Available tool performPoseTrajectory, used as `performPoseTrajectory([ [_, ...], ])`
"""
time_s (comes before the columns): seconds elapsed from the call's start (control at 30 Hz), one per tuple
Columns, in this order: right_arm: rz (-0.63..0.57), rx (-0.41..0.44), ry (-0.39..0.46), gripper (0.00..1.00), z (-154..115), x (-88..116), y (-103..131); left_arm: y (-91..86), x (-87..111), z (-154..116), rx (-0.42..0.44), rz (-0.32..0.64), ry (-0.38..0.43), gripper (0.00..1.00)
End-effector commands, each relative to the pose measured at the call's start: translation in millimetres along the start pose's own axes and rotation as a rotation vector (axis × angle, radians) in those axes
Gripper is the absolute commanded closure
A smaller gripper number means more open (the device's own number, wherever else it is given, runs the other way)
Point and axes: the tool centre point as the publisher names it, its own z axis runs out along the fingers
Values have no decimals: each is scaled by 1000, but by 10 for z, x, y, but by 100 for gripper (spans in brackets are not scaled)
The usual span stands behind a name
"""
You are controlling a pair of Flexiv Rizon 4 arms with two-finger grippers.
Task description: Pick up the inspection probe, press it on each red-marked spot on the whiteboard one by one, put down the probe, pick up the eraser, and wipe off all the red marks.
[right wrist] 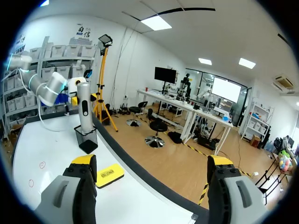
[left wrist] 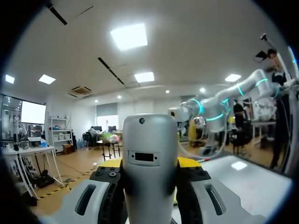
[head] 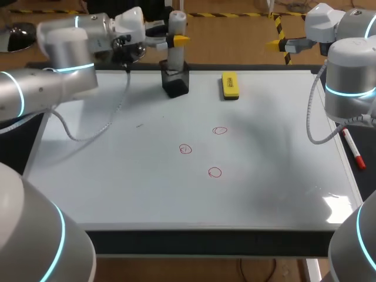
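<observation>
Left gripper [left wrist: 149, 164] clamped on inspection probe [head: 176, 59] standing in holder [head: 175, 83], right gripper [right wrist: 152, 163] spread wide

Left arm [head: 53, 76]: enters from the left, forearm stretched level along the table's far edge.
Left wrist [head: 130, 24]: horizontal, pointing right along the table's far edge.
Left gripper [head: 178, 40]: level, at the far edge; closed.
Left fingers [left wrist: 111, 163]: one on each side of the probe [left wrist: 149, 154], both pressed against it.
Right arm [head: 349, 76]: enters from the right, elbow raised above the far right corner.
Right wrist [head: 323, 20]: horizontal, beyond the far edge, pointing left.
Right gripper [right wrist: 152, 163]: level; spread wide.
Right fingers [right wrist: 84, 161]: well apart, nothing between them.
</observation>
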Motion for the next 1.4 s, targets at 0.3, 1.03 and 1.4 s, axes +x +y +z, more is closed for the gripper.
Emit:
performPoseTrajectory([
  [0.3, 0, 3, 1, 0, 5, -5, 3, -469, -9, -78, -6, 41, -37, 100],
  [1.03, 0, 3, 1, 0, 5, -5, 3, -779, 282, -672, -58, -41, -260, 100],
  [1.4, 0, 3, 1, 0, 5, -5, 3, -734, 591, -1069, -64, -62, -371, 100],
])
